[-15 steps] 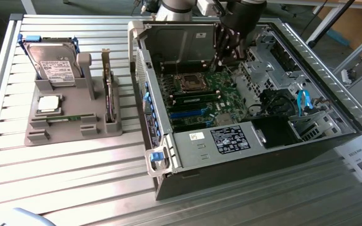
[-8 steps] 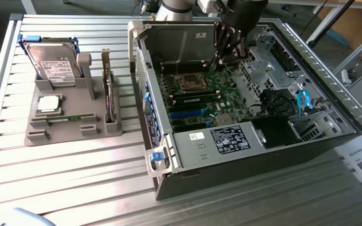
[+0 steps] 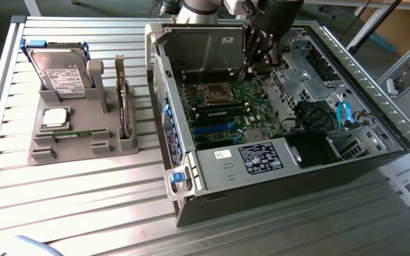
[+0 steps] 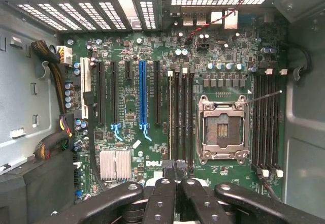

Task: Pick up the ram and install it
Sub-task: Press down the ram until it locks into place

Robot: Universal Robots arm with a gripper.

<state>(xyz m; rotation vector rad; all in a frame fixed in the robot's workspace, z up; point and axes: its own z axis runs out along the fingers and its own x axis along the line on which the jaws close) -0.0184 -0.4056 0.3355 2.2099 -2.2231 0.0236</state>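
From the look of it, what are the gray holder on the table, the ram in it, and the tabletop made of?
The gray holder looks like matte molded or printed plastic: uniform gray, no shine. The ram appears to be a green circuit-board strip, standing in the slot just behind the holder's empty front one. The tabletop looks like bare ribbed metal, probably aluminium: silvery slats with bright reflections.

Ribbed aluminium table under bright light, cardboard box and floor behind.
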